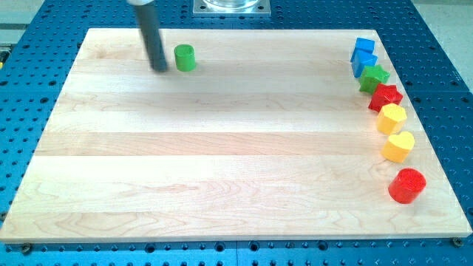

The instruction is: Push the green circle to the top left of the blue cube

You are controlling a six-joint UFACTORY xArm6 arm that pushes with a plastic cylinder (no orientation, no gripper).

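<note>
The green circle (185, 58), a short green cylinder, stands near the view's top left of the wooden board (222, 148). My tip (160, 69) rests on the board just to the left of it, a small gap apart. The blue cube (363, 63) stands far off at the view's top right, with another blue block (363, 48) touching it just above. The rod runs up out of the view's top edge.
Down the board's right edge from the blue blocks runs a line of blocks: a green star (374, 77), a red star (385, 96), a yellow hexagon (392, 117), a yellow heart (398, 146) and a red cylinder (407, 185).
</note>
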